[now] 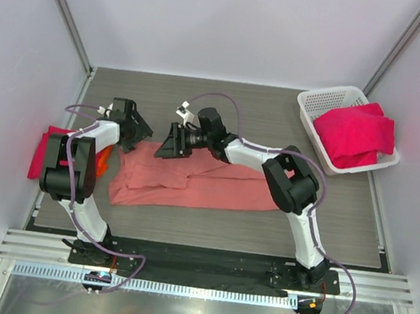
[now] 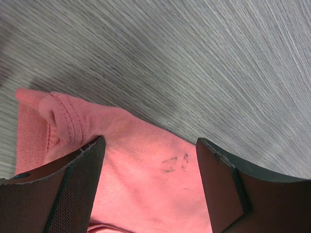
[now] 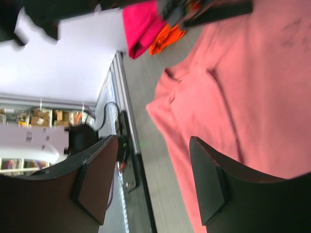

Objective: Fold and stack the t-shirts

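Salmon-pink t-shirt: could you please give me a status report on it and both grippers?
Left gripper open over salmon-pink t-shirt. Right gripper open, holding nothing. It lies partly folded on the table. Nothing blocking it.

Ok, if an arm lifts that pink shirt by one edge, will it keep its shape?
Probably not: the pink shirt lies flat with soft creases, so it would likely droop from the held edge. Its folded-over layer could fall open. Pushed across the table, it would more likely bunch than slide whole.
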